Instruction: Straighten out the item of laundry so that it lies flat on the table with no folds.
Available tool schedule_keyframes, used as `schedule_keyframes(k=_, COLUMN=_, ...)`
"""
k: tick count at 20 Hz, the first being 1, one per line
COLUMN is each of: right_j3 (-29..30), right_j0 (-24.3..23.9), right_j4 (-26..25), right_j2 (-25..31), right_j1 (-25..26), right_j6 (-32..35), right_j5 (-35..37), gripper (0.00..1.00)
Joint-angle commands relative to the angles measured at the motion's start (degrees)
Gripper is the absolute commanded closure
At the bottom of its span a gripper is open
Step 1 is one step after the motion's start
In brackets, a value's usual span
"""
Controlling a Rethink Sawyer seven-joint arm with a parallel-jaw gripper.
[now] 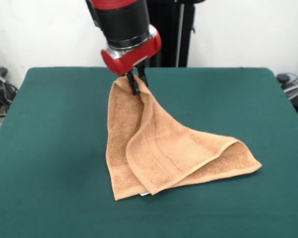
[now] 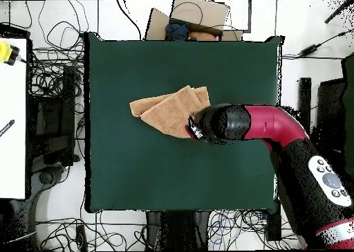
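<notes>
The item of laundry (image 1: 159, 148) is an orange-tan terry towel, folded over itself and lifted at one corner. That corner hangs up from the table (image 1: 54, 148) while the lower part rests on the green cloth, spreading toward the front right. My gripper (image 1: 137, 82) is shut on the raised corner, its black fingers pinching the fabric just below the red wrist. In the overhead view the towel (image 2: 166, 109) lies near the table's middle, and the arm's head covers the gripper and the held corner. A small white tag (image 1: 145, 194) peeks out at the towel's front edge.
The green table (image 2: 138, 173) extends widely on all sides of the towel. Cables (image 2: 52, 76) and boxes lie on the floor around the table. A white bench (image 2: 12, 124) stands beside it in the overhead view.
</notes>
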Motion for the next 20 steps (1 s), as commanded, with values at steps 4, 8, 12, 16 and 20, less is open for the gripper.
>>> schedule_keyframes(k=4, right_j3=12.3, right_j0=-4.6, right_j4=-7.9, right_j2=-2.9, right_j1=-0.7, right_j6=0.0, right_j5=-10.0, gripper=1.00)
schedule_keyframes(k=8, right_j3=13.5, right_j0=-5.2, right_j4=-11.3, right_j2=-4.7, right_j1=1.3, right_j6=1.5, right_j5=-14.1, gripper=1.00)
schedule_keyframes(k=12, right_j3=14.2, right_j0=-4.9, right_j4=-14.2, right_j2=-6.9, right_j1=3.7, right_j6=3.6, right_j5=-17.7, gripper=1.00)
schedule_keyframes(k=16, right_j3=14.2, right_j0=-3.6, right_j4=-16.9, right_j2=-8.6, right_j1=5.4, right_j6=4.7, right_j5=-19.9, gripper=1.00)
schedule_keyframes(k=20, right_j3=15.2, right_j0=-3.6, right_j4=-18.2, right_j2=-9.9, right_j1=5.3, right_j6=5.6, right_j5=-21.8, gripper=1.00)
